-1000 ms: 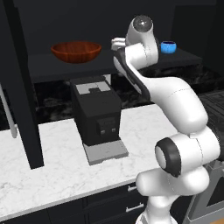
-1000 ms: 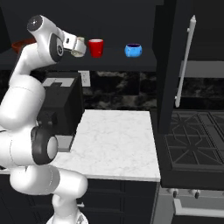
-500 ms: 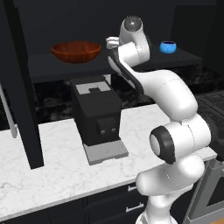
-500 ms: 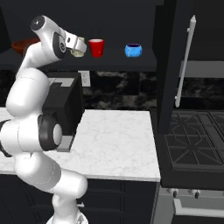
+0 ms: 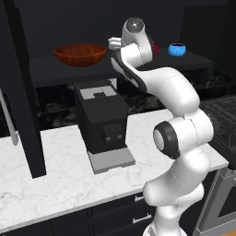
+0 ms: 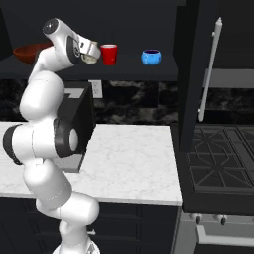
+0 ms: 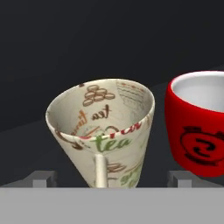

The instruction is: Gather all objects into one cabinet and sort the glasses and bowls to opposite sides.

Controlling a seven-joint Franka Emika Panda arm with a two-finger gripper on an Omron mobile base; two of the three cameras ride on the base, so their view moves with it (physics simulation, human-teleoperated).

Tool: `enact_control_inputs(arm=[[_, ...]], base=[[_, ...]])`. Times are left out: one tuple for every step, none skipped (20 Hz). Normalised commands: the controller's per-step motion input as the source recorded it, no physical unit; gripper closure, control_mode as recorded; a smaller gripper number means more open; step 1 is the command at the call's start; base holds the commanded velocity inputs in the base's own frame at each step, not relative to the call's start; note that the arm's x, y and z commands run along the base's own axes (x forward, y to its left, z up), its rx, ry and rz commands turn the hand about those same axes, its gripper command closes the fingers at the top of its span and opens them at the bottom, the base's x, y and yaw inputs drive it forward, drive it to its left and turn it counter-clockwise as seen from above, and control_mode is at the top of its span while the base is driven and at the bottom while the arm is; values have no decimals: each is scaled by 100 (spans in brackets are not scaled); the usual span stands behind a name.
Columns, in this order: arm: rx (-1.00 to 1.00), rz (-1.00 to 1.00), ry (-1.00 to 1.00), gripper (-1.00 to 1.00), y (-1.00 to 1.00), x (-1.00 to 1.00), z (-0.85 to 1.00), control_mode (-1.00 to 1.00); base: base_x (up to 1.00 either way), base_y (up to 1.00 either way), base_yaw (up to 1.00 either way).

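The gripper (image 7: 105,186) looks clenched on the cream cup (image 7: 101,131), one finger on each side. The cup stands upright on the cabinet shelf (image 6: 129,69), with the red mug (image 7: 199,127) just beside it at 3 o'clock. It is likely light, rigid, glossy and tapered, so a pinch could slip; hold it firmly.
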Motion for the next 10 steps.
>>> enact_control_inputs(arm=[[0, 0, 0, -100, 0, 30, -3, -100], [0, 0, 0, -100, 0, 20, -3, -100], [0, 0, 0, -100, 0, 6, -5, -100], [0, 0, 0, -100, 0, 0, -4, -100], [0, 0, 0, -100, 0, 0, -7, -100], [0, 0, 0, -100, 0, 0, -6, -100], [0, 0, 0, -100, 0, 0, -8, -100], [0, 0, 0, -100, 0, 0, -8, -100], [0, 0, 0, -100, 0, 0, -8, -100], [0, -1, 0, -100, 0, 0, -12, -100]], base=[[0, 0, 0], [0, 0, 0], [0, 0, 0], [0, 0, 0], [0, 0, 0], [0, 0, 0], [0, 0, 0], [0, 0, 0], [0, 0, 0], [0, 0, 0]])
